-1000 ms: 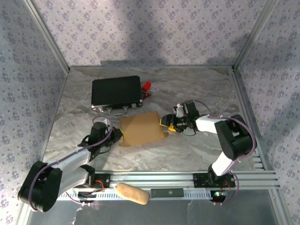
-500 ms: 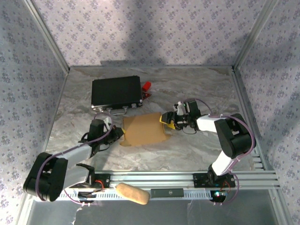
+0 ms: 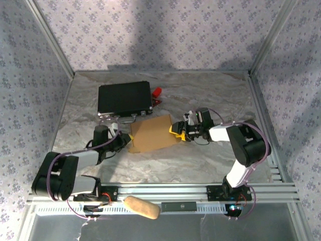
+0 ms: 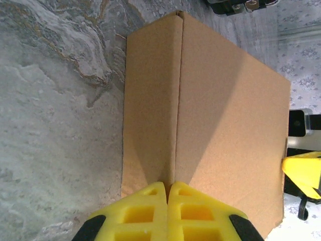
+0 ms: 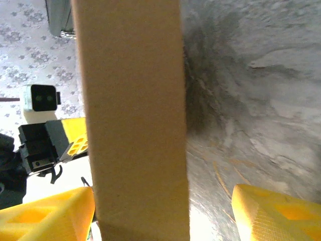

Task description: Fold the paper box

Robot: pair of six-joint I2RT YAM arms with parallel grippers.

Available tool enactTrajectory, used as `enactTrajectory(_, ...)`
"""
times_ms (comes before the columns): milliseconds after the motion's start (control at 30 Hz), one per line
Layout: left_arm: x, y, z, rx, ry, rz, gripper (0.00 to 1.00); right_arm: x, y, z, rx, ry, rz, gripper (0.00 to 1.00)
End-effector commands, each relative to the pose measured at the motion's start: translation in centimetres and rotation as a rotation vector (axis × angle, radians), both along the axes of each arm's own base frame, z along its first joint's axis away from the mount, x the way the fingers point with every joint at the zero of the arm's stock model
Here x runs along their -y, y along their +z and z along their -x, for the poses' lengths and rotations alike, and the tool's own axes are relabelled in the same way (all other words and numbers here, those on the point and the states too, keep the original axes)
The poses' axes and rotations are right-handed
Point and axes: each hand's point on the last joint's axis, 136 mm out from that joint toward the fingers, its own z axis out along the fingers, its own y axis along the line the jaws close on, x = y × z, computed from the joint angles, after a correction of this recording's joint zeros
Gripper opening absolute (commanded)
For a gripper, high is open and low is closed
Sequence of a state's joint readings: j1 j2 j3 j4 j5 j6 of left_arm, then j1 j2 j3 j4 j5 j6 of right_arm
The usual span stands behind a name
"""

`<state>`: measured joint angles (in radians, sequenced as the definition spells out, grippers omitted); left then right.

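The paper box (image 3: pixel 153 133) has slid and turned toward the black case (image 3: pixel 124 99), one corner now just short of the case's front, so pushing further that way risks a jam. The left gripper (image 4: pixel 168 193) has its fingers pressed together at one box edge. The right gripper (image 3: pixel 176 132) holds its fingers spread astride the opposite edge, and open table (image 3: pixel 200 160) lies away from the case.

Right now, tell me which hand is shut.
The left hand: its yellow fingers press together at the edge of the paper box. The right hand has fingers wide apart, straddling the box.
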<state>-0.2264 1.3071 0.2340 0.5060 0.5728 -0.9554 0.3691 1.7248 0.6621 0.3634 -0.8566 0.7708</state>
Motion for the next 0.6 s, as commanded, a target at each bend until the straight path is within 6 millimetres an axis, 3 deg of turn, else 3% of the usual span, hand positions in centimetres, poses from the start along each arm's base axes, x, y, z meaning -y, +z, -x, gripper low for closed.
enactTrajectory(0, 0.6, 0.0, 0.2, -0.02, -0.032, 0.034, 0.0, -1.2, 0.3, 0.5, -0.023, 0.027, -0.056, 0.72)
enactTrajectory(133, 0.7, -0.4, 0.2, -0.035, -0.041, 0.031, 0.0, -1.8, 1.8, -0.2, -0.002, 0.02, -0.092, 0.7)
enactTrajectory(300, 0.7, 0.0, 0.0, -0.03, -0.039, 0.036, 0.0, -2.1, 2.7, -0.7, -0.006, 0.01, -0.11, 0.55)
enactTrajectory(467, 0.6, 2.4, -0.7, 0.012, -0.029, 0.029, 0.03, -1.7, 2.8, -0.8, -0.076, -0.045, -0.11, 0.4)
enactTrajectory(567, -0.1, 5.2, -0.9, 0.079, -0.003, -0.002, 0.55, -1.2, 3.3, -0.9, -0.128, -0.104, -0.141, 0.35)
